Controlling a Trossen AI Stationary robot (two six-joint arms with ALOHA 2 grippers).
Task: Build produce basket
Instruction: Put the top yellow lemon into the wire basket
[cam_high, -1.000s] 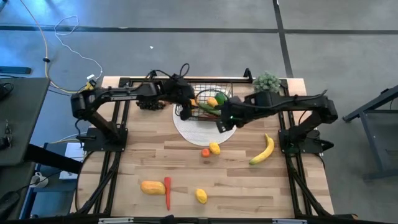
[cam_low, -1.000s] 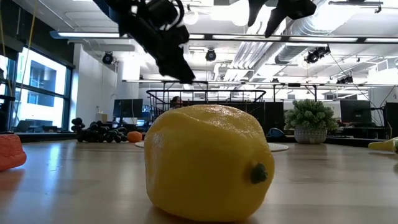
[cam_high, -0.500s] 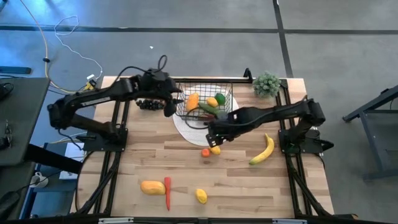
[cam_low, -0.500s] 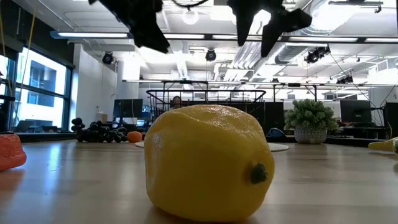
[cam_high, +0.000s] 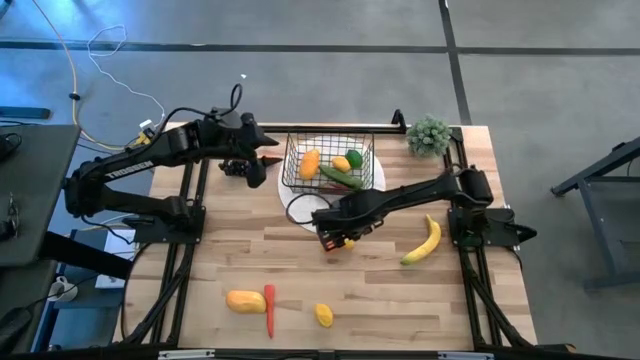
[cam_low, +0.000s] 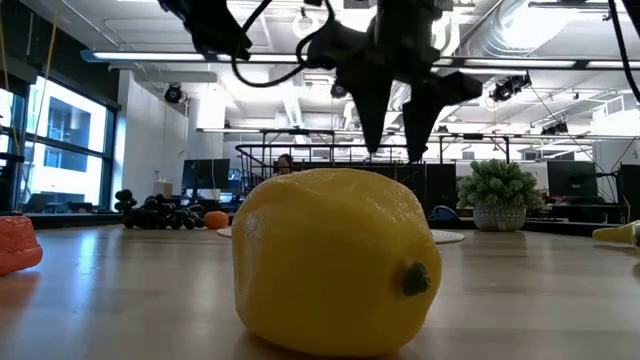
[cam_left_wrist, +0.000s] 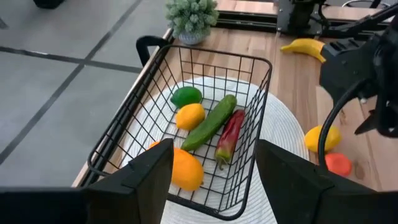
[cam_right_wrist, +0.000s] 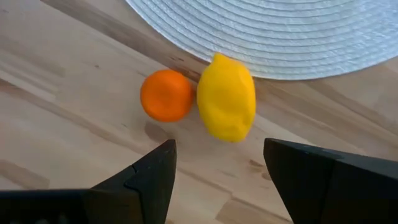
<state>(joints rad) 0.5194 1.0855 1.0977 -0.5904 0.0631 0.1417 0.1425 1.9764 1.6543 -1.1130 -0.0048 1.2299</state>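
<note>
The black wire basket (cam_high: 330, 165) stands on a round white disc (cam_high: 375, 185). In the left wrist view it holds an orange mango (cam_left_wrist: 185, 169), a lemon (cam_left_wrist: 189, 116), a green fruit (cam_left_wrist: 186, 96), a cucumber (cam_left_wrist: 211, 122) and a red chilli (cam_left_wrist: 229, 134). My left gripper (cam_high: 268, 157) hovers open just left of the basket, over the grapes (cam_high: 240, 167). My right gripper (cam_high: 335, 236) is open and points down over a lemon (cam_right_wrist: 227, 104) and a small orange fruit (cam_right_wrist: 166, 94), which lie side by side on the wood at the disc's near edge; it stands above them in the low view (cam_low: 400, 120).
A banana (cam_high: 423, 242) lies right of the right gripper. Near the front edge lie a mango (cam_high: 245, 300), a red chilli (cam_high: 270, 312) and a lemon (cam_high: 323, 315), which fills the low view (cam_low: 335, 260). A potted plant (cam_high: 430, 133) stands at the far right corner.
My left gripper has drawn back out of the basket toward the table's left and far side. My right gripper has swung from the basket's near side toward the near edge and come down over the lemon and small orange fruit. The produce has stayed where it was.
</note>
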